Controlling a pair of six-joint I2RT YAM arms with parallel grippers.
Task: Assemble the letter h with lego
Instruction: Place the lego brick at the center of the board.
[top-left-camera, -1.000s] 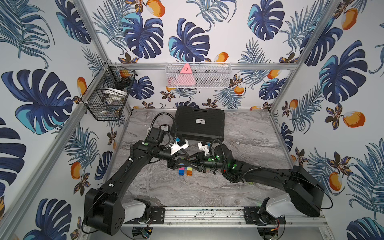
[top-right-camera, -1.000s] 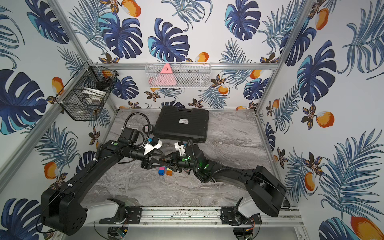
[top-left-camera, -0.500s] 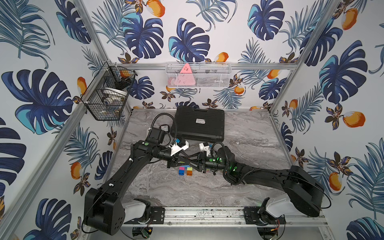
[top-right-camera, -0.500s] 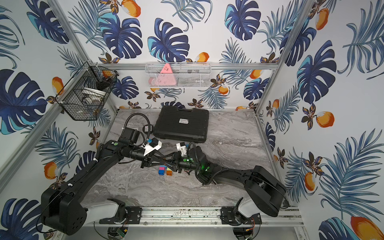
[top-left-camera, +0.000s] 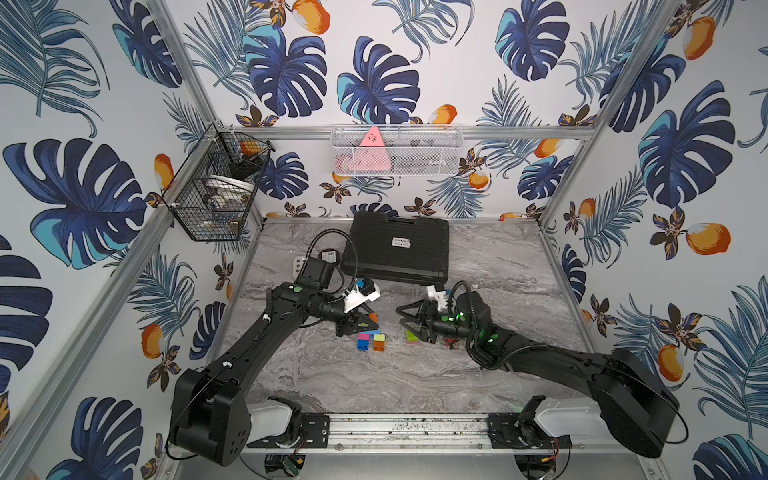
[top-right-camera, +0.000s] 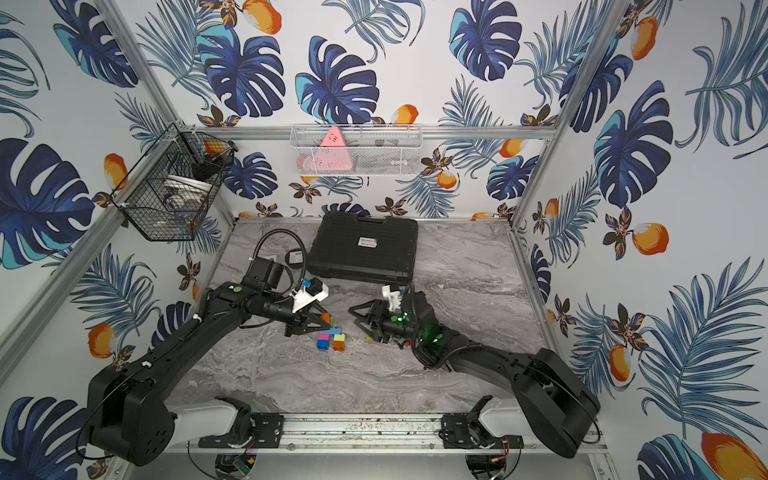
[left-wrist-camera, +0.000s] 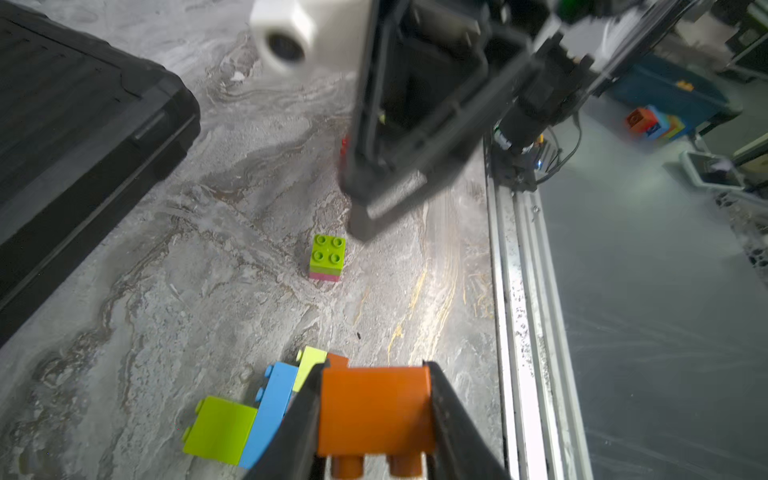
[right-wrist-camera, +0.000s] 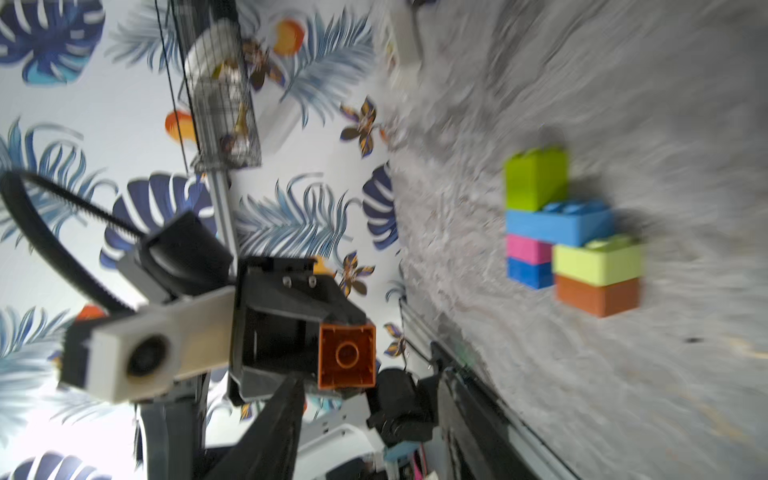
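One black case (top-left-camera: 424, 257) | marble tabletop (top-left-camera: 415, 382) | leaf-print walls (top-left-camera: 457, 62) | lego (top-left-camera: 362, 344) mid-table

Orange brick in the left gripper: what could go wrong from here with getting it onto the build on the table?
1. The partial build lies loose on the table with nothing bracing it. Pressing on the orange brick held by the left gripper could push the build away or split it.
2. The open right gripper hangs close beside the green-on-pink stack; a careless swing might knock it over.
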